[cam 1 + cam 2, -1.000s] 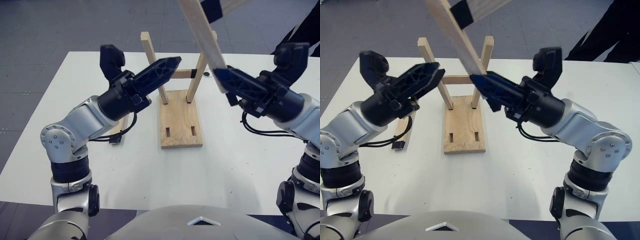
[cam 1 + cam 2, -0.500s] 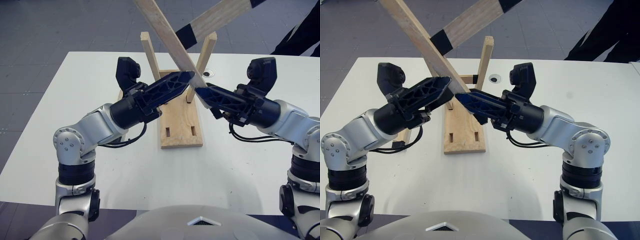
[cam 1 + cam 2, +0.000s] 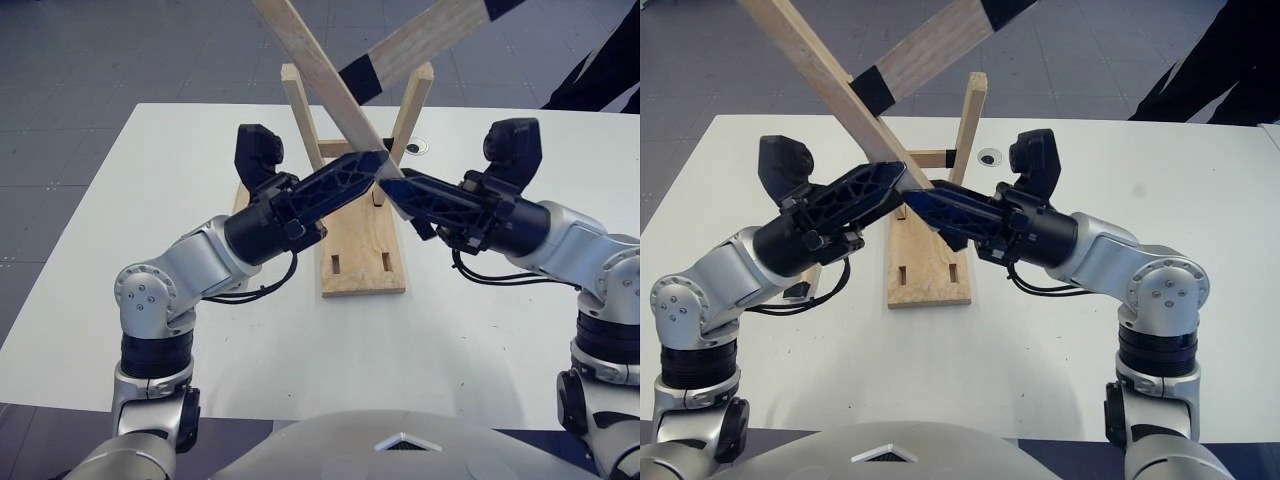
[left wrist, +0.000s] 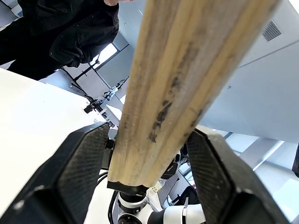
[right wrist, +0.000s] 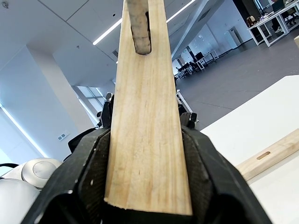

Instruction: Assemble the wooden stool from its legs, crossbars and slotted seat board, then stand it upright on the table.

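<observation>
Seat board (image 3: 365,262) lies on the white table (image 3: 150,180) over a grey tiled floor (image 3: 110,50), while left gripper (image 3: 376,163) and right gripper (image 3: 393,183) both clamp one raised leg (image 3: 318,62).

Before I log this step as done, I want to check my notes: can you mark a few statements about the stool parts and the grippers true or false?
1. The left gripper and the right gripper both clamp the lower end of the held leg. True.
2. The held leg lies flat on the table. False: it is up in the air, tilted.
3. The seat board lies flat with two standing legs in its far slots. True.
4. Every slot in the seat board is filled. False: the two near slots are empty.
</observation>
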